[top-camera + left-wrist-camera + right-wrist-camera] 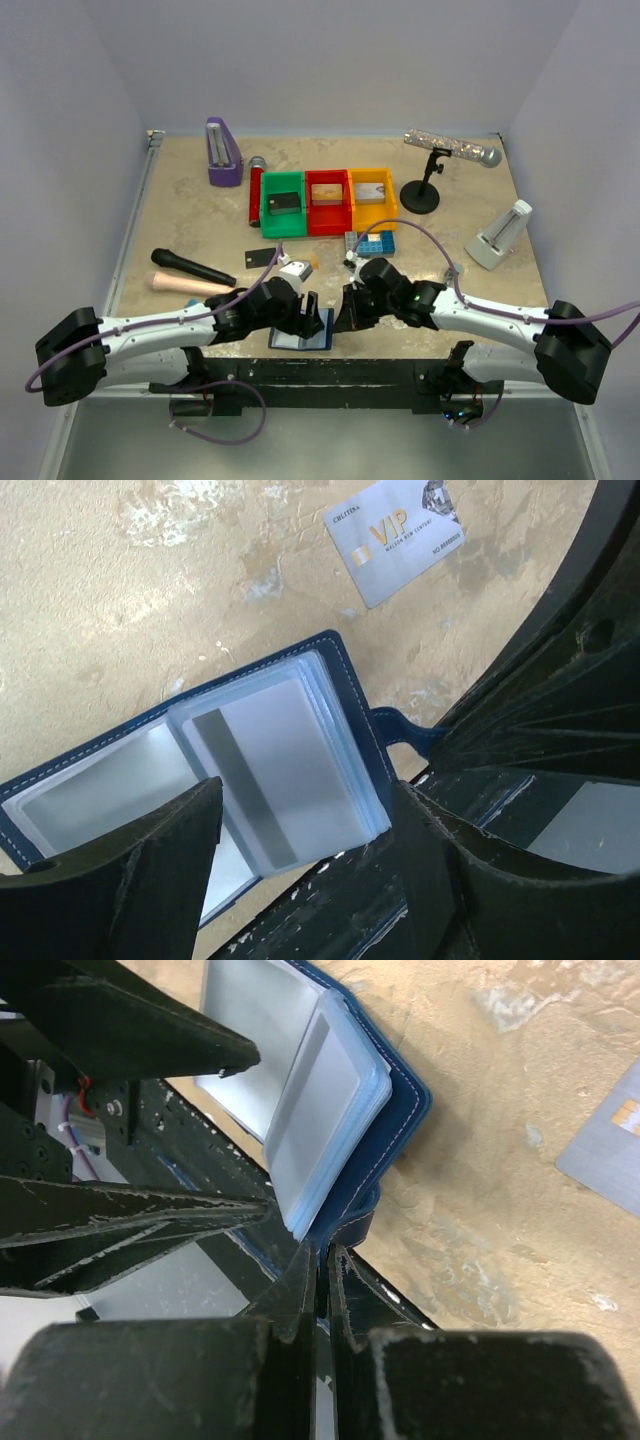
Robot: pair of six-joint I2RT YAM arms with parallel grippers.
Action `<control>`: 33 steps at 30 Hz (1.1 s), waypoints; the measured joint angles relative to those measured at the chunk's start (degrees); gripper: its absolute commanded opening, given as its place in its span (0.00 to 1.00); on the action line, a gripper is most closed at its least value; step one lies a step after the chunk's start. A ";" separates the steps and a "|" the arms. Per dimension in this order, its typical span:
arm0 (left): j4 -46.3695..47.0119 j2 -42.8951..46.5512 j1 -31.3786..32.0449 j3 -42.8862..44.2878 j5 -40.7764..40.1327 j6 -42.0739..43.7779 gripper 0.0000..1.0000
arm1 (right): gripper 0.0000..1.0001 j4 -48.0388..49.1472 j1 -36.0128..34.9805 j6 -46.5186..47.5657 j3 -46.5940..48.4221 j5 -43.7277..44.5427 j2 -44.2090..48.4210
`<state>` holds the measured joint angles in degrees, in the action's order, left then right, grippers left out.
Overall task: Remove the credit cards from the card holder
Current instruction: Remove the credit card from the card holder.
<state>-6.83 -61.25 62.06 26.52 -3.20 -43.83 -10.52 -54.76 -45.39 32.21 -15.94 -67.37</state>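
Holder (150,770) is held open above the middle of the worktop's (120,610) near edge. Right pincer (322,1255) is clenched on its tab (405,730). Left pincer (305,800) is released, straddling the sleeves and gripping nothing. Striped card (290,760) sits in the top sleeve; VIP card (395,540) is already out, nearby.

Risks:
- The thin tab hold slips and the holder falls off the near edge.
- Left pinches sleeve plus card and drags the whole holder up.
- The sleeves flop shut.

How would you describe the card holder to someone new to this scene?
Find the table's near edge, between the left hand and right hand. The card holder is held open in the air there: navy, with pale clear pockets, unlike the studded blue plate behind.
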 measured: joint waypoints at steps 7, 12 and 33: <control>0.33 -3.02 0.00 1.01 0.00 0.04 0.69 | 0.00 1.97 0.00 -0.02 0.00 -1.33 0.02; 0.24 -3.67 0.00 1.03 -0.07 0.04 0.64 | 0.00 2.49 0.00 -0.04 -0.04 -1.68 0.07; -1.44 -5.18 0.00 1.14 -1.97 -0.02 0.53 | 0.00 2.58 0.00 -0.02 -0.55 -1.75 1.22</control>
<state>-8.27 -66.43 62.06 27.66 -5.17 -43.86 -7.94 -54.76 -45.41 31.66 -17.69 -66.15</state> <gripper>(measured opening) 0.549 0.032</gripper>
